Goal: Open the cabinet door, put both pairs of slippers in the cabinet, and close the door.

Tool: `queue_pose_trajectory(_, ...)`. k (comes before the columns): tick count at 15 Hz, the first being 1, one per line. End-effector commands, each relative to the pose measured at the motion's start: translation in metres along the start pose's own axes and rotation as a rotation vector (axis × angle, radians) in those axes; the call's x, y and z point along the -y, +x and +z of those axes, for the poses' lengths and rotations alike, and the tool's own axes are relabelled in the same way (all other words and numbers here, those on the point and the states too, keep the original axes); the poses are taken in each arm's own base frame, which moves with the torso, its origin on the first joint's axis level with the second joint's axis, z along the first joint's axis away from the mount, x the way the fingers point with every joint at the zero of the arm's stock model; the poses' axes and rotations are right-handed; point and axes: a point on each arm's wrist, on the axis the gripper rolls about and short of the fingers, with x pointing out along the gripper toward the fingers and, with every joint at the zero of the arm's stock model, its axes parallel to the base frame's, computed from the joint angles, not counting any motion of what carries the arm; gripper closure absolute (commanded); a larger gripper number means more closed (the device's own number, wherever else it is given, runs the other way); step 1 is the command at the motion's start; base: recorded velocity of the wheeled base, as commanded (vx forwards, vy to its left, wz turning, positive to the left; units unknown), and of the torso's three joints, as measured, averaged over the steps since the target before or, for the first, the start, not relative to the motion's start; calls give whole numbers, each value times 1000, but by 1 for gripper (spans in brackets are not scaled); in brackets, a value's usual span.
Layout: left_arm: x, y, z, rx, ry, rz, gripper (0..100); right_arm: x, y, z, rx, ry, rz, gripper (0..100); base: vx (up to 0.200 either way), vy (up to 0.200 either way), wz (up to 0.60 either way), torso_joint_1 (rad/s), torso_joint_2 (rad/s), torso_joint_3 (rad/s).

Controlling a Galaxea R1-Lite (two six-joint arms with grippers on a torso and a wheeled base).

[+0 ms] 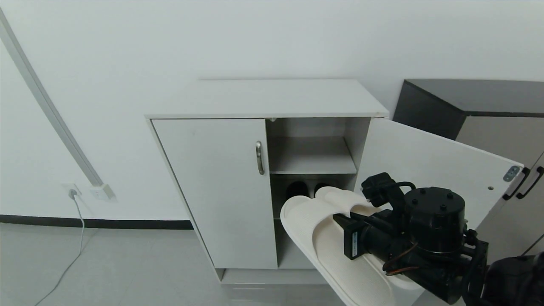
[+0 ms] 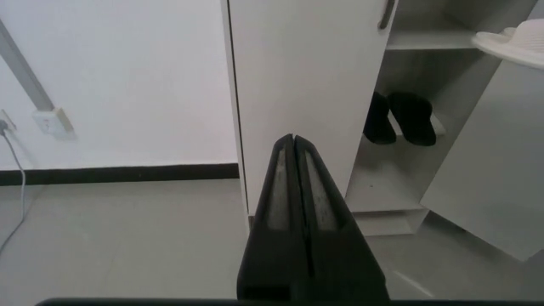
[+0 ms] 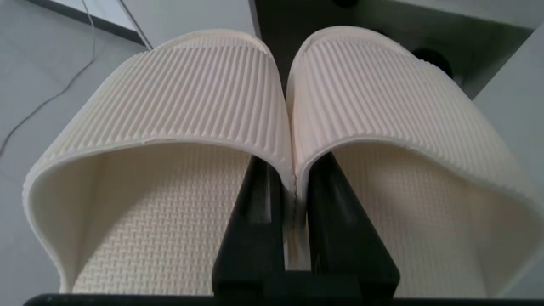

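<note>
Nothing legible anywhere. One pale sticker (image 1: 353,243) on the black wrist block just behind the white slippers (image 1: 306,221), at about four o'clock from the handle (image 1: 259,158) on the closed door of the cabinet (image 1: 263,97). Any print on it too small to make out.

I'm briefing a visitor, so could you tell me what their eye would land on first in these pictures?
First, the white slippers, pinched together in the right claw and held up before the cabinet. Then its right door, standing wide open, and the black slippers on a shelf inside.
</note>
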Motion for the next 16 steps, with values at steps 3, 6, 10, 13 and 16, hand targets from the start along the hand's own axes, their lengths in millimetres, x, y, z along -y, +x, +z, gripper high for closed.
queue_pose_trajectory(3, 0, 0, 0, -1, 0, 0, 100, 0, 0, -1, -5, -3, 1, 100, 0, 0, 0, -147, 469, 321)
queue_pose_trajectory(6, 0, 0, 0, -1, -2, 0, 100, -1, -1, -3, -11, -18, 2, 100, 0, 0, 0, -124, 466, 341)
queue_pose_trajectory(10, 0, 0, 0, -3, 0, 0, 100, -3, -3, -7, -21, -30, 11, 100, 0, 0, 0, -87, 454, 364)
queue_pose_trajectory(13, 0, 0, 0, -3, 0, 0, 100, -3, -3, -7, -22, -31, 10, 100, 0, 0, 0, -35, 439, 395)
queue_pose_trajectory(16, 0, 0, 0, -3, 0, 0, 100, -3, -3, -8, -27, -32, 10, 100, 0, 0, 0, -6, 178, 178)
